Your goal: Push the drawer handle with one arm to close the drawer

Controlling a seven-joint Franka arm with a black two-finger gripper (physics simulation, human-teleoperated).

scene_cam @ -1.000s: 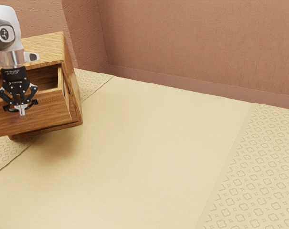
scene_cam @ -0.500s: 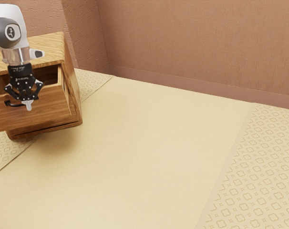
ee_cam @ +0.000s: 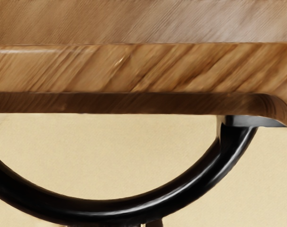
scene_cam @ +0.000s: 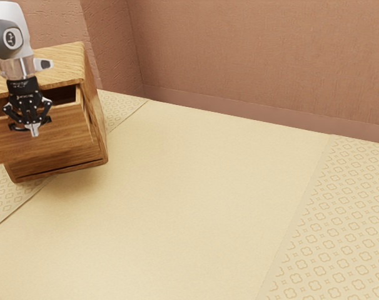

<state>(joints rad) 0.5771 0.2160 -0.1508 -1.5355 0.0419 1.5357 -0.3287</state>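
In the exterior view, a brown wall is at twelve o'clock, behind a pale floor; at ten, a wood box has its drawer part open. The wrist view shows the big, curvy black handle, and by it the gripper has its fingers closed together.

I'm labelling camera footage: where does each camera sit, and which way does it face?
Exterior view: beside the arm, looking down at the cabinet and pale floor; the arm and end effector show.
Wrist view: on the hand, looking down past the drawer front; a sliver at the lower edge may be the end effector.
Both share the drawer, its handle and the floor.
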